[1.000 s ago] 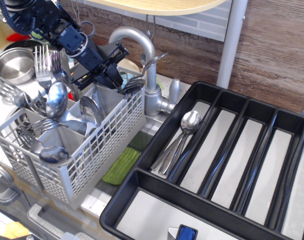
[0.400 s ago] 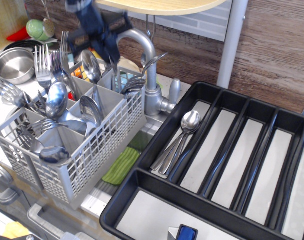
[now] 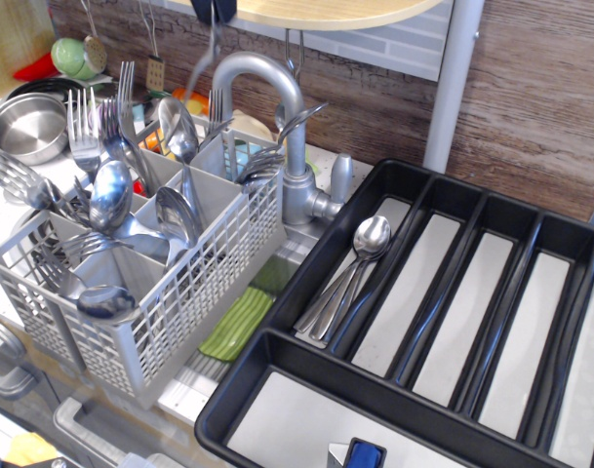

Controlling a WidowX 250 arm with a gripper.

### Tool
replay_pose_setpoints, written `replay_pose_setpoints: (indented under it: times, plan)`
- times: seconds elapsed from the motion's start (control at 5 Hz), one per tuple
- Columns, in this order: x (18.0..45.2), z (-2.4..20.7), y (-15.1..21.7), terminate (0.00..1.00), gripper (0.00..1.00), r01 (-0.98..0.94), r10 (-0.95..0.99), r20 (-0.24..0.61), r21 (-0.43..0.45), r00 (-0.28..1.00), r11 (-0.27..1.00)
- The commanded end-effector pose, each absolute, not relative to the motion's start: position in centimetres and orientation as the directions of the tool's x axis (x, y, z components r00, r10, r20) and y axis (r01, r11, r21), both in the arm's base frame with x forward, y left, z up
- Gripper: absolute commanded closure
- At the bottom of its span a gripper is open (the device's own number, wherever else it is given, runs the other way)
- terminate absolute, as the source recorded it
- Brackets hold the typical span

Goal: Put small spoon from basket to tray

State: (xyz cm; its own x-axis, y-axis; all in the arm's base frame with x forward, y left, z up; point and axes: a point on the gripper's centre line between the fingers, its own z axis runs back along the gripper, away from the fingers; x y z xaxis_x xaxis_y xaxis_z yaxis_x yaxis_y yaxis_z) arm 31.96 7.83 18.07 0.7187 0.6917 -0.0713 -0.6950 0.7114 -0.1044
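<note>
There is only the one view, looking down over the desk from the front.

My tool point(image 3: 220, 9) shows only as a dark tip at the very top edge of the picture, above the back of the basket point(image 3: 179, 302). So little of it is in the frame that I cannot make out its jaws.

Just below that tip hangs a thin, slanted, blurred streak of steel. I take it for the small spoon point(image 3: 209, 54), though the blur hides its bowl. It is in the air over the basket's rear compartments, just left of the curved tap point(image 3: 277, 88), and well apart from the tray point(image 3: 306, 380). The tool holds it.

The grey lattice basket stands at the left edge of the desk. It is crowded with upright forks point(image 3: 84, 122) and broad spoons point(image 3: 111, 193).

The black tray fills the right side, reaching the front right corner. A few spoons point(image 3: 353, 268) lie together in its leftmost long compartment, bowls toward the back. The other long compartments show pale floors.

A green cloth point(image 3: 236, 327) lies low between basket and tray. A round steel bowl point(image 3: 25, 127) sits at the back left corner.
</note>
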Motion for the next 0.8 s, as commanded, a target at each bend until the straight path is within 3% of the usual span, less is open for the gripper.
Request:
replay_pose_setpoints:
  times: [0.0, 0.2, 0.4, 0.6]
  plan:
    - [32.4, 22.2, 3.1, 0.0, 1.0, -0.715, 0.692, -0.181, -0.139, 0.698, 0.685]
    - [32.7, 21.0, 0.2, 0.0, 1.0, -0.806, 0.772, -0.233, -0.189, 0.592, 0.561]
    - [32.2, 17.8, -1.8, 0.0, 1.0, -0.864, 0.817, -0.303, -0.29, 0.491, 0.412]
    - [31.6, 16.6, -2.4, 0.0, 1.0, -0.916, 0.841, -0.377, -0.261, 0.387, 0.305]
